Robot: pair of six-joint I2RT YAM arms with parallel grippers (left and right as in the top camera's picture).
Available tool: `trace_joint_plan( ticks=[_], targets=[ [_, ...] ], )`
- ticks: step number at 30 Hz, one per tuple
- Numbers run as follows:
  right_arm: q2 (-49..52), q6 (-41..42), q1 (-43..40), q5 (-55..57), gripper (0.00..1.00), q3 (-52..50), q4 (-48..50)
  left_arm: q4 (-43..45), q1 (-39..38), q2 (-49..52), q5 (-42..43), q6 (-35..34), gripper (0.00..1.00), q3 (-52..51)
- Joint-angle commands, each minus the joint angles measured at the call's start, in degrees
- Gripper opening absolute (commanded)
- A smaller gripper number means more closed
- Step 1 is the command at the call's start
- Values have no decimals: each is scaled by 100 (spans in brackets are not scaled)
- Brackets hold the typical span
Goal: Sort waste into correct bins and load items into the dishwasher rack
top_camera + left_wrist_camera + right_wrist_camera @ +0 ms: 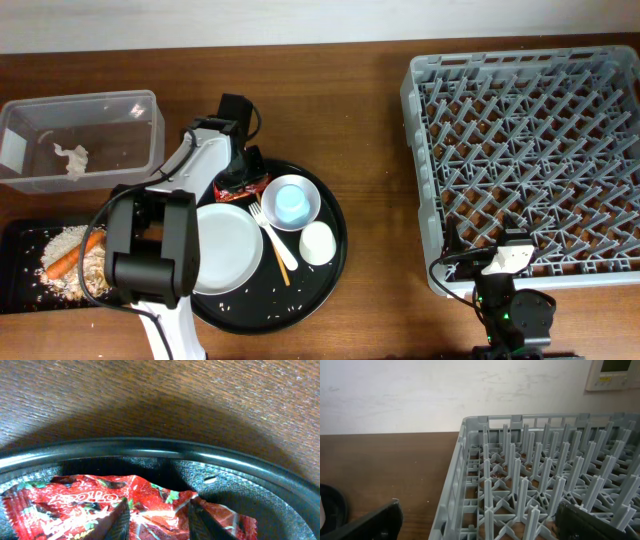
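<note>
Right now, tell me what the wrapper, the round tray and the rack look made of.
Wrapper: probably thin plastic film, glossy red with print; it creases sharply and catches the light.
Tray: smooth glossy black, likely plastic, though the look leaves it open; a bright highlight runs along its rim.
Rack: matte grey moulded plastic; uniform pegs and lattice with no shine.

Little lettering, none of it fully legible to us

We see white printed lettering on the red wrapper (75,505) in the left wrist view, but it is creased and lies upside down to the camera, so we cannot make out a word or brand. In the right wrist view, a pale wall panel (615,372) carries tiny markings, too small to read.
</note>
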Motion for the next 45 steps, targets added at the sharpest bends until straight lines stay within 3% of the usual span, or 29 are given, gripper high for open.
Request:
trace_joint_plan(
  ticks=[1, 3, 13, 20, 25, 28, 32, 33, 34, 35, 36, 40, 45],
  targets=[
    [-37, -39, 31, 9, 99, -42, -7, -103, -24, 201, 46, 33, 9, 7],
    [-37, -39, 31, 9, 99, -42, -7, -181, -20, 201, 46, 35, 1, 48],
    [-37, -39, 31, 9, 99, -42, -7, -1204, -20, 37, 48, 35, 1, 1104],
    [-37, -39, 31, 9, 99, -42, -7, -1300, 138, -485, 44, 35, 1, 1362],
    [-37, -39, 31, 9, 99, -42, -7, -1211, 1180, -732, 44, 33, 1, 1976],
    [-37, -39, 31, 9, 99, -42, -7, -385, 1818, -730, -48, 33, 1, 2129],
    [-37, -39, 31, 9, 99, -42, -7, 177, 2452, -535, -957, 35, 1, 2127],
    [-37, -39, 31, 9, 99, -42, -7, 184, 2518, -476, -1156, 33, 4, 2127],
    [-37, -39, 31, 9, 99, -42, -7, 184, 2590, -439, -1257, 35, 32, 2127],
    [-37, -39, 31, 9, 99, -42, -7, 186, 2627, -439, -1246, 33, 71, 2127],
    [-37, -39, 31, 9, 99, -42, -7, 186, 2651, -442, -1248, 35, 99, 2129],
    [-37, -39, 31, 9, 98, -42, -7, 42, 2680, -492, -1191, 35, 99, 2129],
    [-37, -39, 31, 9, 99, -42, -7, -896, 2675, -955, 330, 37, 99, 2129]
  ],
)
